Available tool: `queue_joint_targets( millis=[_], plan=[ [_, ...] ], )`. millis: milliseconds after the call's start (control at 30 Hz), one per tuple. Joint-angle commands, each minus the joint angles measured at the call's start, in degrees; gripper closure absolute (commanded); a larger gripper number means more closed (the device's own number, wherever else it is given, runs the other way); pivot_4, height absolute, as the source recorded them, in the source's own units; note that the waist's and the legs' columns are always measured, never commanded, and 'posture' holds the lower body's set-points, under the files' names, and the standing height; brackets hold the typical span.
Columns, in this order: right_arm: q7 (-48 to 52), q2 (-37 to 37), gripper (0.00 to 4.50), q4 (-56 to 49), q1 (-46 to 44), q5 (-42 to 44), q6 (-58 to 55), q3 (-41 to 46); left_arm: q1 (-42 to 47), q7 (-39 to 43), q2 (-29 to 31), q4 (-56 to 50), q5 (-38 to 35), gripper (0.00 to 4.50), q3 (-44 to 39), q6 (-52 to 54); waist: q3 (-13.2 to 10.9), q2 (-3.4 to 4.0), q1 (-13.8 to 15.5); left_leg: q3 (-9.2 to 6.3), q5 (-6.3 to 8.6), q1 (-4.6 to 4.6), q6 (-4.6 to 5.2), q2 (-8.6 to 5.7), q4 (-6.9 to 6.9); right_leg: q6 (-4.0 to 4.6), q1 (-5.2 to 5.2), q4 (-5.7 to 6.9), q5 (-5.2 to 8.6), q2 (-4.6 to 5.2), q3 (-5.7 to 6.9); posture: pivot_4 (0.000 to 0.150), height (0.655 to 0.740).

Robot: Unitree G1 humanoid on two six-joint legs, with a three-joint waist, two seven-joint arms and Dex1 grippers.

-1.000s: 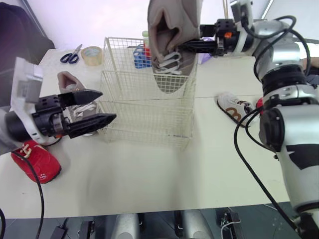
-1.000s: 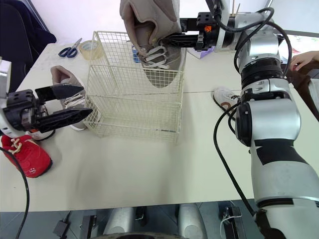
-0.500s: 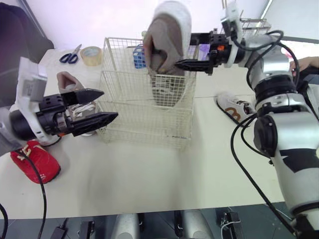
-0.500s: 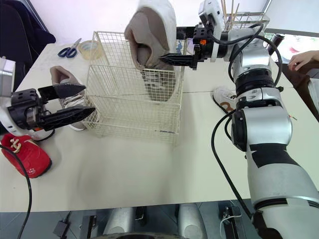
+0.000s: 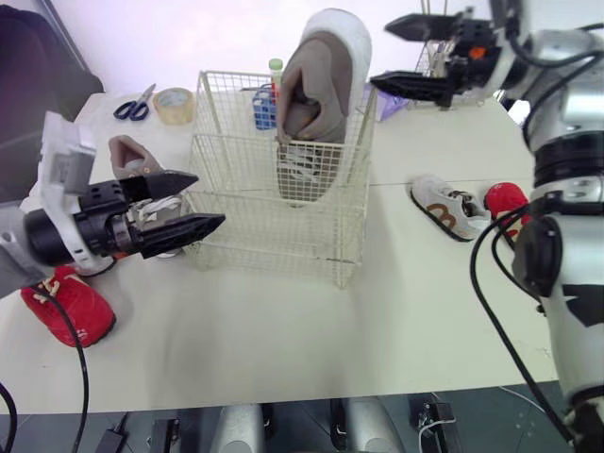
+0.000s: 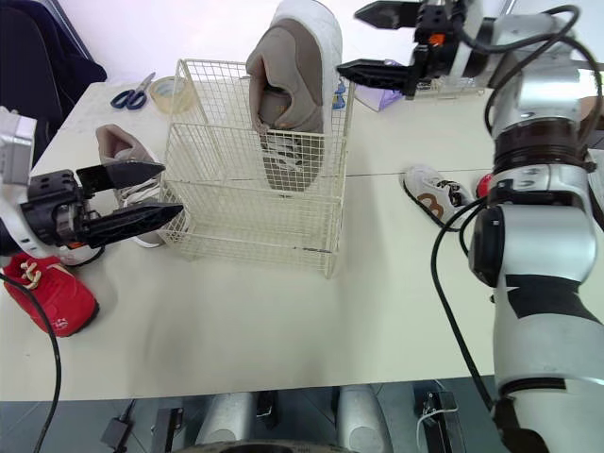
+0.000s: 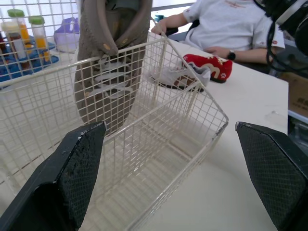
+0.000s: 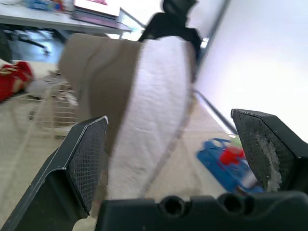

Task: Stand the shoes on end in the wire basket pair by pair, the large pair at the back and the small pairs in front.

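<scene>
One large shoe (image 5: 321,94) on end in the basket (image 5: 274,236), right gripper (image 5: 380,54) agape.

Grey shoe (image 5: 316,104) in basket (image 5: 274,241): toe end visible through wire only; outline blurred in right wrist view.
Second grey shoe (image 5: 127,156): lower part hidden behind left gripper (image 5: 208,199).
Left red shoe (image 5: 80,321): top covered by left arm.
Right red shoe (image 5: 505,200): partly behind right arm.
Person (image 7: 231,24): head cut off by picture edge.
Blue rack (image 5: 266,113): capped tubes, clear in left wrist view.
</scene>
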State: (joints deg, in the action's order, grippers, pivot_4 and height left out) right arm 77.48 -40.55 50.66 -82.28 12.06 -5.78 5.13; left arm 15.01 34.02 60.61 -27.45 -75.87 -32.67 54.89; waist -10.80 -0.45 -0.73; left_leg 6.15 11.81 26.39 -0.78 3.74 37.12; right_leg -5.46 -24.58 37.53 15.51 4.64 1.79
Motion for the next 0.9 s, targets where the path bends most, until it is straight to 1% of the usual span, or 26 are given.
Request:
queue_joint_targets(
  millis=[33,67,133,200,267,300,400,467,567,667,767,833,900],
  plan=[
    [-3.36,-3.59,0.04,-5.24,-0.68,2.97,-1.37,4.59,0.67,-3.50,1.33,5.33,-3.84,0.00,-7.81,1.03,0.00,0.00,-0.14,0.00,0.00,0.00,0.00,0.00,0.00,0.00,0.00,0.00,0.00,0.00,0.00,0.150,0.7400],
    [-3.13,-4.12,0.04,-7.26,-0.26,4.30,-3.24,5.38,0.19,-3.58,1.95,7.14,-3.87,0.00,-9.91,1.72,0.00,0.00,-0.23,0.00,0.01,-0.01,0.01,0.00,0.00,0.00,-0.01,0.00,0.00,0.00,-0.01,0.150,0.7400],
    [-2.77,-4.28,0.04,-14.86,0.86,9.80,-10.73,7.92,-1.54,-5.83,3.10,12.85,1.00,0.00,-14.88,1.81,0.00,0.02,-0.80,0.03,0.02,-0.07,0.04,0.03,-0.03,0.00,-0.01,0.01,0.00,-0.01,-0.01,0.150,0.7400],
    [-0.10,-3.07,0.04,-27.71,3.84,20.11,-24.38,8.46,-5.38,-5.05,5.40,20.62,7.03,0.00,-19.11,2.67,0.00,0.03,-1.65,0.05,0.10,-0.13,0.18,0.05,-0.11,-0.01,-0.02,0.07,0.00,-0.02,-0.02,0.150,0.7400],
    [2.39,-2.45,0.04,-37.91,7.41,27.85,-34.44,6.97,-7.52,-3.83,7.15,26.50,11.24,0.00,-19.34,2.69,0.01,0.03,-1.83,0.07,0.11,-0.26,0.19,0.09,-0.16,-0.02,-0.02,0.22,0.04,-0.04,0.01,0.150,0.7400],
    [2.84,-2.20,0.04,-41.23,8.90,29.46,-36.40,5.89,-7.48,-3.39,7.56,28.75,12.24,0.00,-18.55,2.77,0.01,0.03,-1.79,0.09,0.12,-0.33,0.20,0.11,-0.19,-0.01,-0.01,0.25,0.04,-0.04,0.02,0.150,0.7400],
    [4.26,-0.80,0.04,-48.59,11.93,35.08,-42.53,3.22,-5.29,-0.26,7.28,35.35,13.84,0.00,-14.40,3.28,0.03,0.00,-1.60,0.13,0.13,-0.41,0.21,0.12,-0.15,0.01,0.02,0.37,0.06,-0.01,0.04,0.150,0.7400],
    [5.22,-0.21,0.04,-51.35,13.14,35.90,-43.21,1.21,-2.60,3.56,6.56,40.75,16.32,0.00,-9.63,2.20,0.07,-0.09,-0.97,0.10,0.13,-0.41,0.20,0.10,-0.05,0.04,0.07,0.42,0.04,0.05,0.07,0.150,0.7400],
    [6.87,0.21,0.04,-54.22,14.66,35.86,-43.01,-1.98,6.23,9.09,4.73,51.73,21.05,0.00,-0.83,0.40,0.13,-0.19,0.34,0.12,0.14,-0.41,0.19,0.05,0.01,0.09,0.08,0.41,0.01,0.10,0.08,0.150,0.7400],
    [7.61,-0.46,0.04,-57.15,16.53,35.94,-43.94,-4.08,14.59,13.70,3.42,60.17,25.92,0.00,5.76,-0.56,0.27,-0.47,0.51,0.10,0.13,-0.34,0.20,0.04,0.03,0.09,0.05,0.42,0.01,0.07,0.11,0.150,0.7400],
    [7.29,-2.02,0.04,-61.13,19.96,34.30,-43.44,-6.62,23.29,18.50,0.46,69.72,32.65,0.00,13.31,-2.76,0.35,-0.62,0.78,0.09,0.13,-0.23,0.21,0.04,0.08,0.08,-0.01,0.43,0.00,0.04,0.14,0.150,0.7400],
    [6.33,-2.44,0.04,-62.32,20.77,34.72,-43.93,-6.62,28.12,20.42,-1.20,75.58,36.81,0.00,16.42,-4.85,0.35,-0.63,0.99,0.10,0.12,-0.22,0.22,0.04,0.14,0.07,-0.01,0.47,0.00,0.01,0.14,0.150,0.7400],
    [5.41,-3.02,0.04,-63.00,21.18,34.29,-43.66,-6.68,31.90,21.80,-2.30,80.23,39.83,0.00,17.86,-6.81,0.35,-0.64,0.91,0.09,0.12,-0.21,0.23,0.05,0.19,0.07,-0.03,0.53,0.00,0.01,0.14,0.150,0.7400]
  ],
)
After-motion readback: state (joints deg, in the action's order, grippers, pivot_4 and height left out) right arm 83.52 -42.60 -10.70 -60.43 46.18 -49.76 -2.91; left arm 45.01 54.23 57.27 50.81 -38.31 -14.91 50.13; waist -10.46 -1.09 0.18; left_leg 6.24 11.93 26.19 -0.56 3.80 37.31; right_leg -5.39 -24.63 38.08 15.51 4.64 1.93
